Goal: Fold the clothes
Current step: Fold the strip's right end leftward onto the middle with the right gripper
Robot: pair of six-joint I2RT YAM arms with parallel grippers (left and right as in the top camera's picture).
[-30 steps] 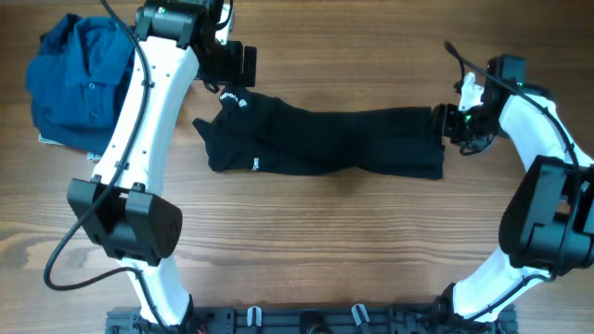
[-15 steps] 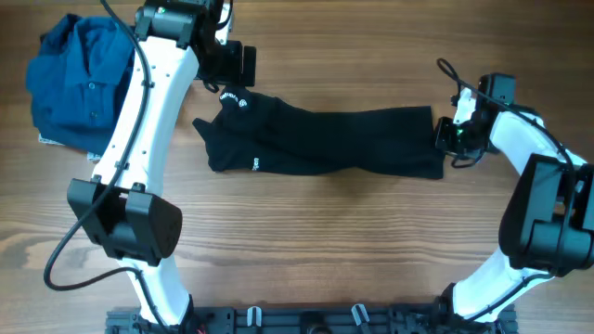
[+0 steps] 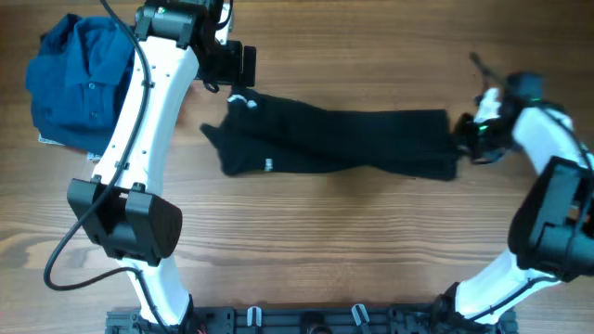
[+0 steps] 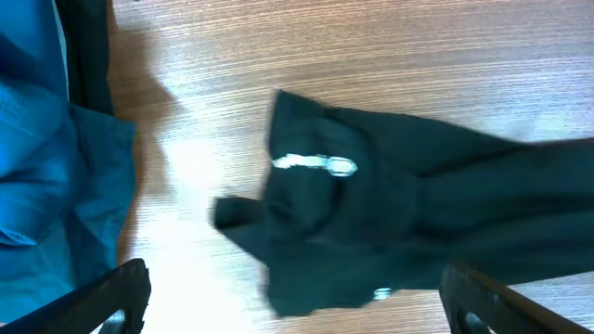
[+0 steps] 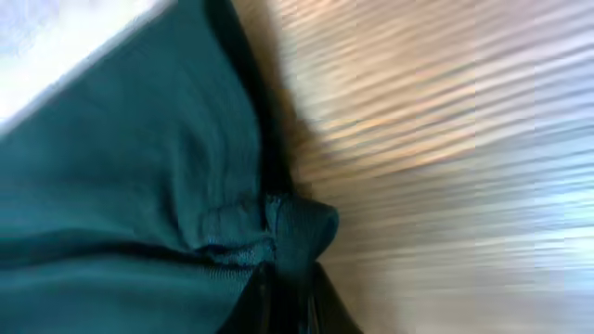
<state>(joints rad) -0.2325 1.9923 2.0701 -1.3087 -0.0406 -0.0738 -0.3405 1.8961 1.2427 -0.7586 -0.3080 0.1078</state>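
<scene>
No text can be read anywhere. The black shirt (image 3: 343, 141) carries a small white print (image 3: 241, 98) near one end and a shorter white mark (image 3: 267, 166) close by, both too blurred to spell out. In the left wrist view the white print looks like lettering beside a round emblem, possibly a brand logo.

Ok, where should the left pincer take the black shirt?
Pinch the bunched fold of the black shirt beside the white logo, coming straight down; the open left pincer hangs just beyond it. That end is heaped, so probably bites easily; the right pincer holds the opposite end.
</scene>
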